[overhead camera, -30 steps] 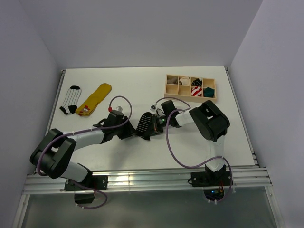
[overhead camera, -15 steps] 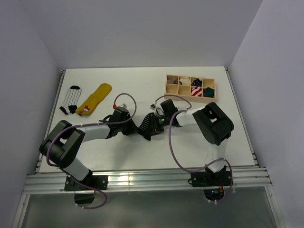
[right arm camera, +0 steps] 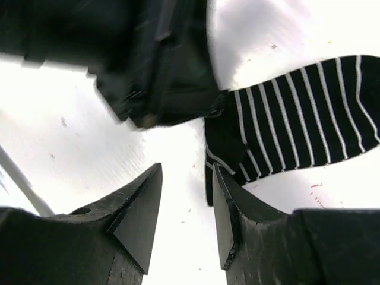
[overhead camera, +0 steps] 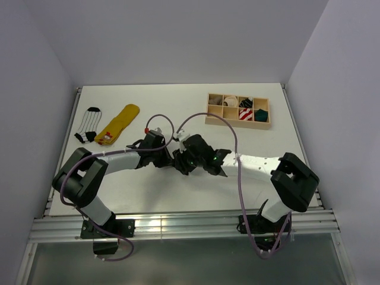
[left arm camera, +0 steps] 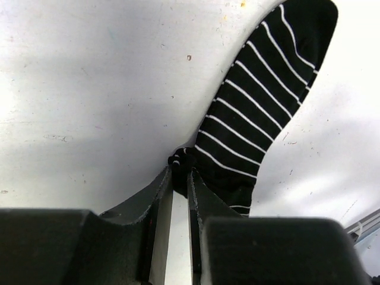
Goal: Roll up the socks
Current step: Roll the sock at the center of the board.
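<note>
Within the last second the hold on the black striped sock (left arm camera: 256, 101) has passed from one arm to the other. A second ago the right gripper (right arm camera: 184, 199) was clamped on it near the middle of the desk. Now its jaws stand apart with part of the sock showing between them, and the right arm has swung out towards 4 o'clock.

Over the same second the left gripper (left arm camera: 179, 173) closed. Its fingers now pinch a small bunched bit of fabric at one end of the sock. The rest of the sock lies flat and stretched out on the desk, away from that gripper. It sits near the centre of the desk, a little towards 6 o'clock, between the two grippers.

The sock is still unrolled, so this looks like a re-grip to start the roll. The left gripper probably anchors one end, and the freed right gripper could take a new hold. The pinch covers very little fabric, so it could slip.

A yellow sock (overhead camera: 120, 123) and a white striped sock (overhead camera: 89, 123) wait at 10 o'clock. The wooden tray (overhead camera: 237, 123) at 1 o'clock already holds several bundles.
</note>
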Robot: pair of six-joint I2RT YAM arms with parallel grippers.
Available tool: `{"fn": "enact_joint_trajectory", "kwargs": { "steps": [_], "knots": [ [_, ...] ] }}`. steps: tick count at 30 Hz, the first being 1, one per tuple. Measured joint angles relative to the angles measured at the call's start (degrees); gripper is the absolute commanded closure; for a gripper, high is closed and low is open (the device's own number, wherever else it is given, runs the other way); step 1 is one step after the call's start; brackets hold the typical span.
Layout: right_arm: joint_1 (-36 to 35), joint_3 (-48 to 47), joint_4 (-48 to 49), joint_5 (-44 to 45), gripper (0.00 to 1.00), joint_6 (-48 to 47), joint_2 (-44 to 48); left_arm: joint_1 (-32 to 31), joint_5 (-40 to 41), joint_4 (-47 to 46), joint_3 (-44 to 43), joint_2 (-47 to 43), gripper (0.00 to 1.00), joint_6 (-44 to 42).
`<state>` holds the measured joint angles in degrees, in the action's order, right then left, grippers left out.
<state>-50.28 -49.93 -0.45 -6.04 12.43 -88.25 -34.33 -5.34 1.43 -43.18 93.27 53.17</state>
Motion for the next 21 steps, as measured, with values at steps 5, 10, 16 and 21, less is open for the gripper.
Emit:
{"fn": "enact_joint_trajectory", "kwargs": {
  "steps": [5, 10, 16, 21],
  "knots": [
    [-4.6, 1.0, 0.2, 6.8, 0.54, -4.7, -0.6, 0.0, 0.0, 1.6, -1.3, 0.5, 0.80, -1.5],
    [-5.6, 1.0, 0.8, 10.6, 0.54, -7.6, -3.3, 0.0, -0.2, 2.8, -2.3, 1.0, 0.80, -2.5],
    [-5.7, 1.0, 0.9, 11.6, 0.57, -9.5, -7.5, 0.0, -0.4, 3.5, -2.8, 1.2, 0.80, -3.0],
    [-6.1, 0.9, 0.9, 12.0, 0.58, -10.4, -9.4, 0.0, -0.6, 4.0, -3.2, 1.4, 0.80, -3.3]
  ]
}}
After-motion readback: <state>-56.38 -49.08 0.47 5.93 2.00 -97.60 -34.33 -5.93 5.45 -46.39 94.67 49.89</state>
